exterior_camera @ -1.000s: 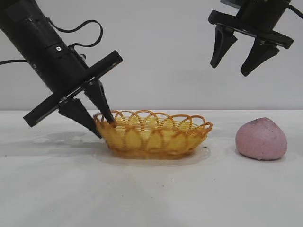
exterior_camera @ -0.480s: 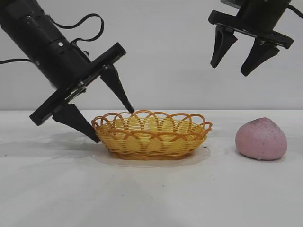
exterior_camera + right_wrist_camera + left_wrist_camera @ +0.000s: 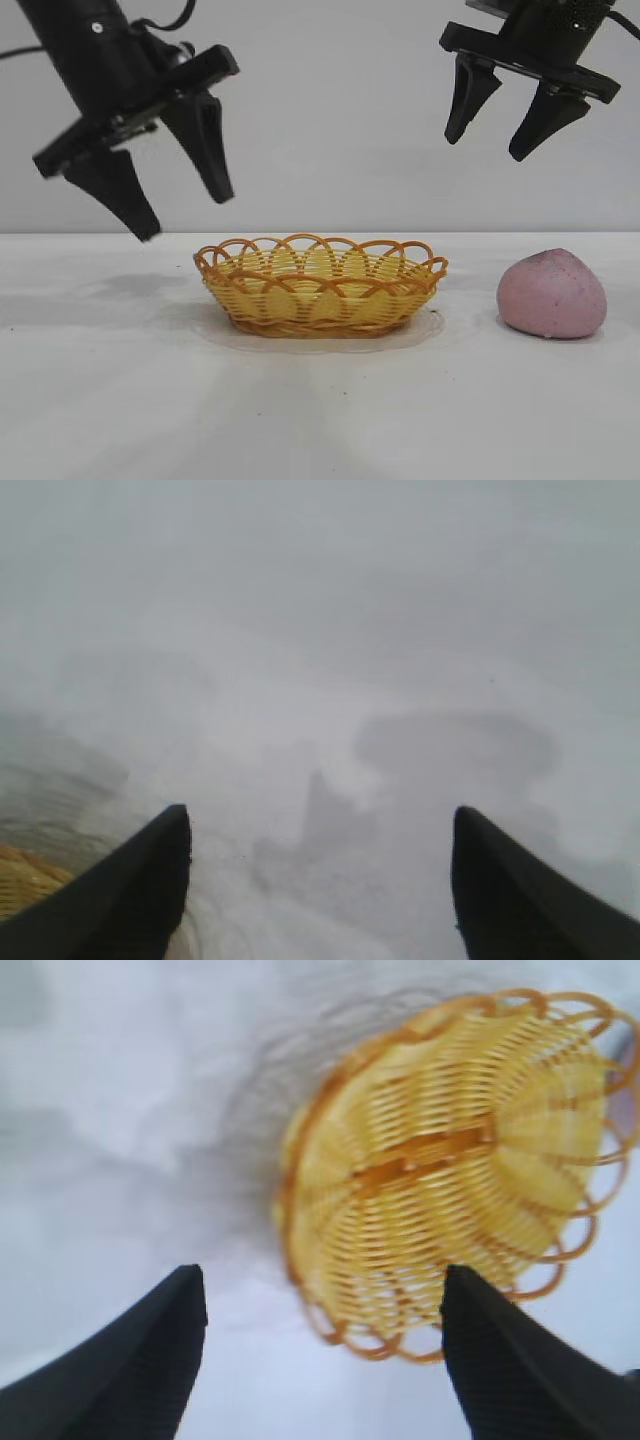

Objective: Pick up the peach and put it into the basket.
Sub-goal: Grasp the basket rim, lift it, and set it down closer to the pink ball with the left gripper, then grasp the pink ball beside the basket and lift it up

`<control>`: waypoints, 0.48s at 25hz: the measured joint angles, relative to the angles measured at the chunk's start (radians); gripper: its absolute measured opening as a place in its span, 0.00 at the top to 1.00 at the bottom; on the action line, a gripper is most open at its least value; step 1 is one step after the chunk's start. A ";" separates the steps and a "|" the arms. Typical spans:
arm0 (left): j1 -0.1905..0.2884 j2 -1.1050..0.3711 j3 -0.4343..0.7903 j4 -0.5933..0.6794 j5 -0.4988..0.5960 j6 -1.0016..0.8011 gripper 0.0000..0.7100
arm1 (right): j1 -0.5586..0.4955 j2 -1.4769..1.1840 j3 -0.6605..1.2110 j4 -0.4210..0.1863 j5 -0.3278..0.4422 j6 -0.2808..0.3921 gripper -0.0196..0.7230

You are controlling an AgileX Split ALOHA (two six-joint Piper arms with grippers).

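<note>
Basket (image 3: 321,285) is sitting upright on the white table (image 3: 320,410), roughly at the middle of the exterior view, with nothing showing inside it. Peach (image 3: 552,294) is resting on the same table off to the basket's right, well apart from it and touching neither gripper. Left gripper (image 3: 182,213) is hanging in the air above the table, up and to the left of the basket's left rim, clear of the wicker; its jaws are standing wide apart and holding nothing. From the left wrist view the two dark fingers (image 3: 130,1360) are framing the basket (image 3: 450,1160), which is lying farther off on the pale surface with its woven floor and looped rim showing. Right gripper (image 3: 490,145) is hovering high near the upper right of the exterior view, above the gap between basket and peach, its jaws likewise spread wide and empty, tips pointing down. Right wrist view is showing its fingers (image 3: 130,890) over bare hazy table, with a sliver of yellow-orange basket edge (image 3: 25,875) at one corner; the peach is not appearing in that view.
</note>
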 joint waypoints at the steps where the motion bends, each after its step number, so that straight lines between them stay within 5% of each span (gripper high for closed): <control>1: 0.000 0.000 -0.003 0.072 0.005 -0.024 0.38 | 0.000 0.000 0.000 0.000 0.000 0.000 0.34; 5: 0.025 0.000 -0.003 0.249 0.051 -0.072 0.38 | 0.000 0.000 0.000 0.000 0.000 0.000 0.34; 12: 0.217 0.000 -0.003 0.179 0.176 -0.078 0.38 | 0.000 0.000 0.000 0.000 0.000 0.000 0.34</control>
